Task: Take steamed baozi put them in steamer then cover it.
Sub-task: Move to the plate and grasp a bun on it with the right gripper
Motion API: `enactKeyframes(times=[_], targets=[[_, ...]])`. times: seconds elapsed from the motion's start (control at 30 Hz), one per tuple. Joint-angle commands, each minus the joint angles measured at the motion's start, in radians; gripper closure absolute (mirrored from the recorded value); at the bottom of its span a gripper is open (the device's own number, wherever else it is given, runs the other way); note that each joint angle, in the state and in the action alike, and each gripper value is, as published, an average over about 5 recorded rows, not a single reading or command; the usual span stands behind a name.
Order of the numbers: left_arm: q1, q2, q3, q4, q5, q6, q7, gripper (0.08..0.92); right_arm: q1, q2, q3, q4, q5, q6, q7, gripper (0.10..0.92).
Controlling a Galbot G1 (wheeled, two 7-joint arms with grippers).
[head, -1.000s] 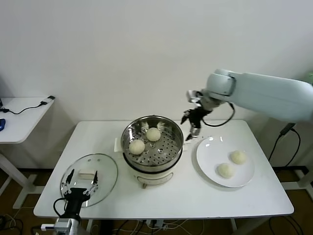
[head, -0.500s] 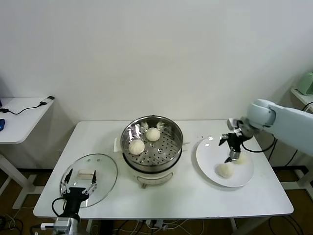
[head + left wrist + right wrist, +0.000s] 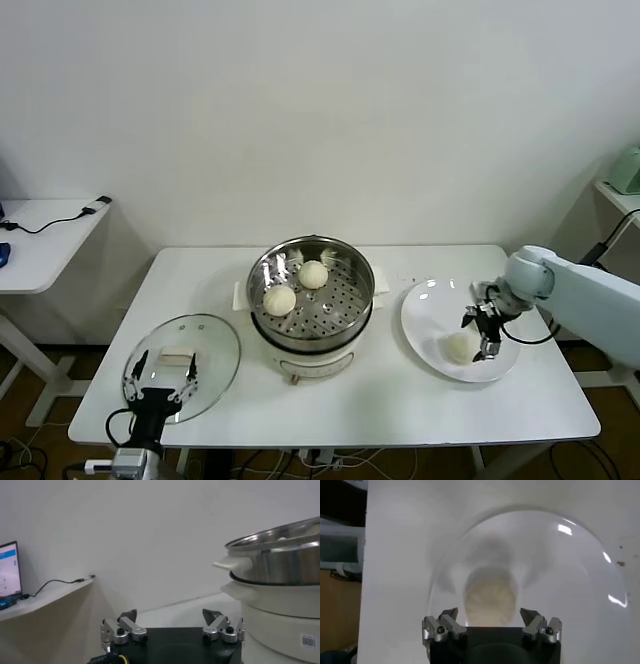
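Note:
The steamer (image 3: 352, 303) stands mid-table with two steamed baozi (image 3: 279, 299) (image 3: 314, 274) on its perforated tray. On the white plate (image 3: 425, 318) to its right lie two more baozi (image 3: 457, 346). My right gripper (image 3: 486, 331) hangs low over the plate, open, right beside one of those buns. In the right wrist view a baozi (image 3: 490, 596) lies just ahead of the open right gripper (image 3: 490, 615), untouched. The cover (image 3: 215, 350), a glass lid with a cream handle (image 3: 177, 353), rests on the table at the left. My left gripper (image 3: 160, 384) is parked open at the lid's near edge.
In the left wrist view the steamer (image 3: 280, 580) rises close beside the open left gripper (image 3: 172, 622). A side desk (image 3: 45, 235) with a cable stands at the far left. The wall runs behind the table, and the plate sits near the table's right edge.
My right arm swung from beside the steamer's rim to the right and came down onto the plate, staying open. The left arm, the lid and the buns in the steamer have not moved.

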Motion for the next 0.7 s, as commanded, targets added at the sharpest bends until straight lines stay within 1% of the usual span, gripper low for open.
enactKeyframes(times=[0.03,0.37,0.57,0.7], targets=[[0.003,-0.002,0.001,0.003,0.004,-0.003,0.000,0.177,-0.087,0.063,0.075,-0.085,-0.058,0.016,-0.003,0.203],[0.006,-0.003,0.001,0.004,0.005,-0.005,-0.001,0.177,-0.081,0.072,0.078,-0.098,-0.061,0.026,-0.030,0.212],[0.007,-0.003,0.003,0.003,0.007,-0.006,-0.001,0.177,-0.060,0.068,0.074,-0.095,-0.056,0.032,-0.037,0.295],[0.011,-0.003,0.003,0.003,0.007,-0.009,-0.001,0.177,-0.030,0.062,0.061,-0.093,-0.047,0.044,-0.040,0.329]])
